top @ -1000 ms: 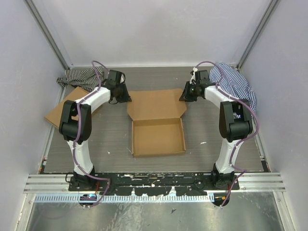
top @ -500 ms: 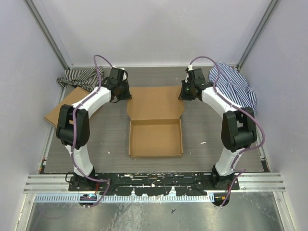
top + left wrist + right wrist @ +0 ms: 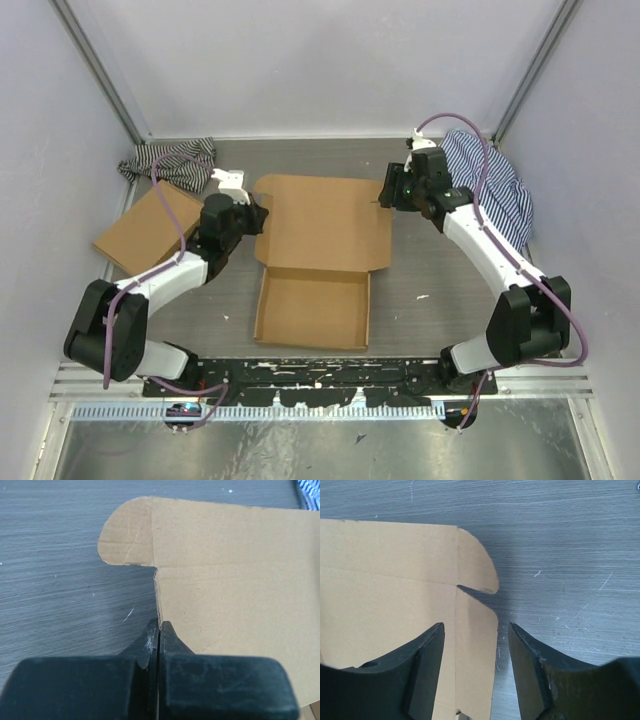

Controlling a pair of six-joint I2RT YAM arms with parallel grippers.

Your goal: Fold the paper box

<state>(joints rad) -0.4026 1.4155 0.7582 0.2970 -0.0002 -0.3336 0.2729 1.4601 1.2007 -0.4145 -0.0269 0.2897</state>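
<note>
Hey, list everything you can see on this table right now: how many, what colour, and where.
brown cardboard paper box: one, brown, centre; open, tray near, lid raised at a tilt behind.
flat brown cardboard piece: one, brown, left.
dark striped cloth: one, far left.
blue striped cloth: one, far right.
grey wood-grain table: one.
left tool: black, shut on the lid's left edge.
right tool: black, open over the lid's right edge.

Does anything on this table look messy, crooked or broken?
The paper box lies slightly askew on the table. Striped cloths lie crumpled in both far corners, unrelated to folding. No tears or spills show.
</note>
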